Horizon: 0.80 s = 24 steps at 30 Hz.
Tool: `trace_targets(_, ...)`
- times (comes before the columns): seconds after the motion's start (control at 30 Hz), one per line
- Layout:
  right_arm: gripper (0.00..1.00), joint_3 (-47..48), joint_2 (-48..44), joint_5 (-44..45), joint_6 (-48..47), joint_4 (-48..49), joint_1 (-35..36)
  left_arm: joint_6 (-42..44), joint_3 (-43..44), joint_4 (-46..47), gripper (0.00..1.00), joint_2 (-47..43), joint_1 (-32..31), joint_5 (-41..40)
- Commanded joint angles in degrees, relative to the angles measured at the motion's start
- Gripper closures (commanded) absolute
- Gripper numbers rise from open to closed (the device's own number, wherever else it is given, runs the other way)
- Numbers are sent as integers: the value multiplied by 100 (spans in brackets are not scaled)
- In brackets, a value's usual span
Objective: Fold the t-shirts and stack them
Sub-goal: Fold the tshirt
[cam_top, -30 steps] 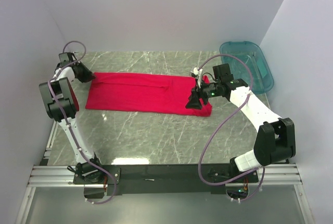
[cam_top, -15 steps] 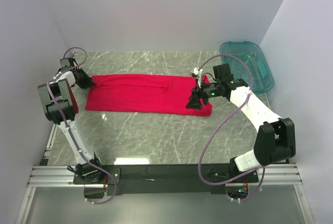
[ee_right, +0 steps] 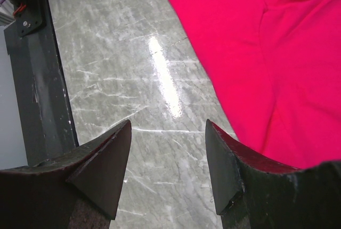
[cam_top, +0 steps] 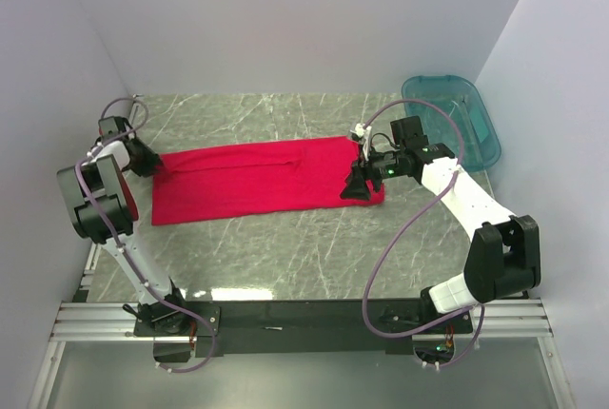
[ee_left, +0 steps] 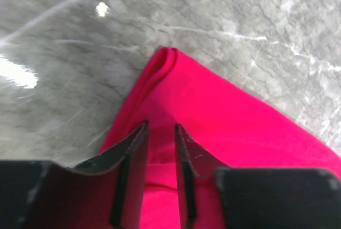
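One red t-shirt [cam_top: 257,179], folded into a long strip, lies slanted across the marble table [cam_top: 285,247]. My left gripper [cam_top: 145,164] is at the strip's left end. In the left wrist view its fingertips [ee_left: 161,133] stand a narrow gap apart, low over the red cloth [ee_left: 229,117], whose folded corner lies just ahead. My right gripper [cam_top: 362,181] hovers at the strip's right end. Its jaws [ee_right: 168,170] stand wide open over bare marble, with the shirt's edge [ee_right: 266,53] beside the right finger. Nothing is between them.
A teal plastic bin [cam_top: 489,133] stands at the back right corner. White walls close in the table on three sides. The dark metal base rail [cam_top: 304,319] runs along the near edge and also shows in the right wrist view [ee_right: 37,80].
The left gripper has moved left and toward the near side, dragging the shirt's left end, so the strip now lies slanted. Its jaws have parted a little. The right arm has stayed put.
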Motion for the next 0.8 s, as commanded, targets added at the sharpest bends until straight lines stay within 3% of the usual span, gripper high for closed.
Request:
trace_targets(0.0,36,206,-144,-113,-103,-30,-70,117,485,-109,67,-536,2,-438)
trace_targets(0.13,36,232,-74,-105,-129,-56,-62,397,1109,-75,63,-853,-278,-369)
trace_targets(0.23,36,268,-3,-96,-164,-109,-62,477,1076,364,61,-889,-822,638)
trace_targets(0.3,36,259,5,-61,-164,-109,-62,573,1093,593,60,-626,-1463,1612)
trace_targets(0.37,36,224,-12,-17,-156,-74,-70,766,1460,551,59,-128,-2217,2012)
trace_targets(0.47,36,215,-29,-17,-129,-56,-123,1232,2391,6,59,689,-3184,1970)
trace_targets(0.57,36,224,-21,-61,-147,-83,-220,1602,3271,-417,59,1411,-3731,1338)
trace_targets(0.67,36,215,-30,-148,-129,-74,-369,1900,3676,-313,57,1782,-3935,968)
trace_targets(0.77,36,206,-21,-236,-120,-74,-440,2374,3660,29,48,1871,-3997,1063)
